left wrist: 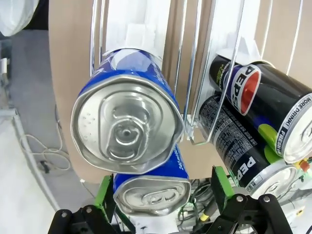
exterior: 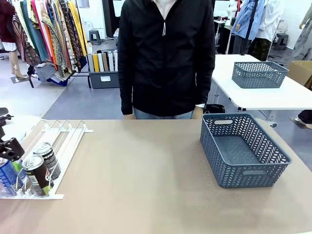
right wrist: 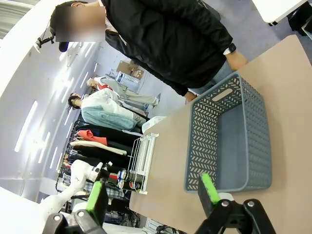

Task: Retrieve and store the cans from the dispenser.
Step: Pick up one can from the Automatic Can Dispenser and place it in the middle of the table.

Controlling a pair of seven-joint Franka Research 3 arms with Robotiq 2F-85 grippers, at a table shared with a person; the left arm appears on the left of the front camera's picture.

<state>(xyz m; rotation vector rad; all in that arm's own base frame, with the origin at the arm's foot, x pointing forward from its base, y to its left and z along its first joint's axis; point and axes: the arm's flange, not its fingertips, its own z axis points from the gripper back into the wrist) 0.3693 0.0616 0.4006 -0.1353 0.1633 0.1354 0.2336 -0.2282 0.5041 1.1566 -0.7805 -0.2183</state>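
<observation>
The front camera is fixed at the near edge and faces across the tan tabletop [exterior: 146, 185] to the person in a black jacket [exterior: 165, 58] at 12 o'clock. The left wrist camera sits very close, looking along the lanes of the white wire-rail rack [exterior: 68, 139] at silver-topped blue cans [left wrist: 126, 129]. The right wrist camera is rolled and farther back, facing the blue-grey lattice plastic basket [right wrist: 200, 136], which the front view shares at 3 o'clock.

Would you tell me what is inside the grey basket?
Nothing shows inside the basket but its bare floor. Its near wall hides the floor's front edge.
</observation>
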